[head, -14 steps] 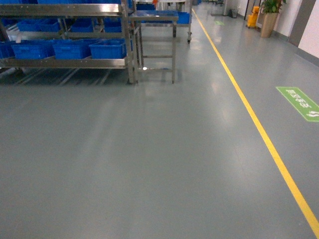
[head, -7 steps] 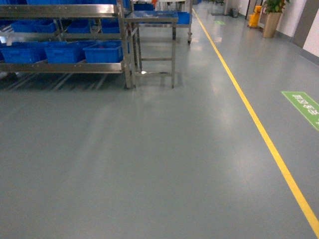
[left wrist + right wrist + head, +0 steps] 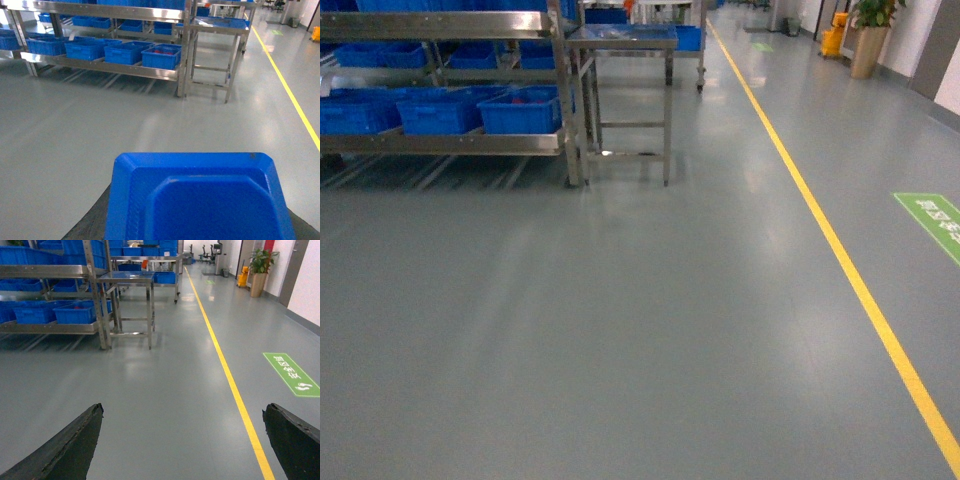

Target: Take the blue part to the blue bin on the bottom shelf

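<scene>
Floor [image 3: 620, 330]: grey, glossy, reflective.
Yellow line [image 3: 820, 230]: runs upper centre to lower right.
Steel table [image 3: 620, 40]: upper centre.
Potted plant [image 3: 868, 30]: upper right, by wall.

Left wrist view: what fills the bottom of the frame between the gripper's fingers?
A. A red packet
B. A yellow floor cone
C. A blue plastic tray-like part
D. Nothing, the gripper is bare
C. A blue plastic part with a raised rim and recessed centre spans the lower frame, with the dark fingers of the left gripper showing at its edges, while the steel rack stands ahead across the grey floor.
</scene>
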### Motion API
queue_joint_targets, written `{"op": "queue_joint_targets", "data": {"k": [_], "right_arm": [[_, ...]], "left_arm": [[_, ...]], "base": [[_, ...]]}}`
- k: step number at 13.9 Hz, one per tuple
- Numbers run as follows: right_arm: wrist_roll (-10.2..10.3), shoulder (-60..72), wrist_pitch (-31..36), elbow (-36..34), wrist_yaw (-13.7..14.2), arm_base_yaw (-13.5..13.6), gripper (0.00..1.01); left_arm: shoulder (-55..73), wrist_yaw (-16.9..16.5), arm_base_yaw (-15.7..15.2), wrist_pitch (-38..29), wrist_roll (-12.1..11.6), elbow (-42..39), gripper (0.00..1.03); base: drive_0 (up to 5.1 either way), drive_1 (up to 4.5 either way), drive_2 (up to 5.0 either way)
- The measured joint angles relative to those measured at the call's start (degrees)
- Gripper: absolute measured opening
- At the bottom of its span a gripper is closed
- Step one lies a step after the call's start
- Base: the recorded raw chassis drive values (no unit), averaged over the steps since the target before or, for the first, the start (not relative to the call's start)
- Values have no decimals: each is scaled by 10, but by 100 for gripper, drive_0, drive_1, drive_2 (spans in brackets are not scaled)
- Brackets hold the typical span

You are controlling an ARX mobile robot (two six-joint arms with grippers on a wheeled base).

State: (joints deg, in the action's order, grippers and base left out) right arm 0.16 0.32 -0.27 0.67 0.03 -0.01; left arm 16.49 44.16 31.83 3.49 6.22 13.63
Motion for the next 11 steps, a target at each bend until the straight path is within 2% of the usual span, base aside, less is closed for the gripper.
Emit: {"op": "queue_joint_targets", "data": {"k": [11], "right_arm": [[0, 0, 0, 0, 0, 0, 98]], "left_arm": [[0, 0, 0, 0, 0, 0, 44]], "base": [[-3, 429, -435]]}}
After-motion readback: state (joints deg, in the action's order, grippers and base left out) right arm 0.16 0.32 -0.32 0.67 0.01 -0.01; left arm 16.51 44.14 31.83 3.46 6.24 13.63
